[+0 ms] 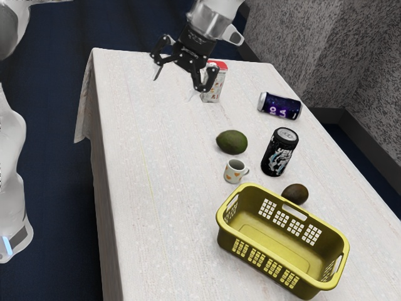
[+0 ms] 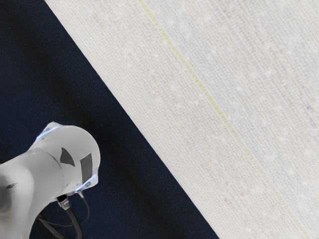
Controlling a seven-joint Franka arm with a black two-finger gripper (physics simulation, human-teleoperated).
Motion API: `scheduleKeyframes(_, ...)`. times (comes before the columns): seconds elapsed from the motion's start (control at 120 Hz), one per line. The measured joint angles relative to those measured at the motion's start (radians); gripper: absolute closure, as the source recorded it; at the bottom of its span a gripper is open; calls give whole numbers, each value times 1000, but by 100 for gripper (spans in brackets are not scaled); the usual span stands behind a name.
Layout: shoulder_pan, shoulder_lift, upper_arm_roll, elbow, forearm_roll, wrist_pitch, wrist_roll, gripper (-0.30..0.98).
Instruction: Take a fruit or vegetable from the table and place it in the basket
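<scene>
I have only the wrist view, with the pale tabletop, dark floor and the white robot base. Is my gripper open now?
Observer: Yes, the gripper is open, with nothing between its fingers.
Operator: Is there some fruit on the table?
Observer: Yes, a green avocado lies beside a small mug with orange marks.
Operator: And the basket, is it already with something inside?
Observer: No, the yellow basket is empty.

Indoor room, exact kind unclear | dark blue floor | mottled grey walls | dark skirting | cloth-covered table
</scene>
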Motion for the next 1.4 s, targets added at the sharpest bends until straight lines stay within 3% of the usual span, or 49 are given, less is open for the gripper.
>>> scheduleKeyframes(0.25, -15, 7, 48, 1, -5, 146, -429, 0)
scheduleKeyframes(0.392, 13, 87, 314, 1, -8, 161, -544, 0)
scheduleKeyframes(0.492, 66, 111, 412, 0, -6, 170, -581, 0)
scheduleKeyframes(0.617, 162, 119, 424, -7, -7, 179, -613, 0)
scheduleKeyframes(0.742, 329, 145, 302, -10, -1, 232, -593, 0)
scheduleKeyframes(0.85, 369, 160, 261, -13, 10, 310, -448, 0)
scheduleKeyframes(1.142, 361, 211, 233, -15, 20, 488, 263, 0)
scheduleKeyframes(1.192, 318, 232, 209, -16, 22, 539, 366, 0)
scheduleKeyframes(1.317, 105, 224, 166, -65, 28, 653, 599, 0)
scheduleKeyframes(1.4, 43, 218, 160, -106, 33, 740, 745, 1)
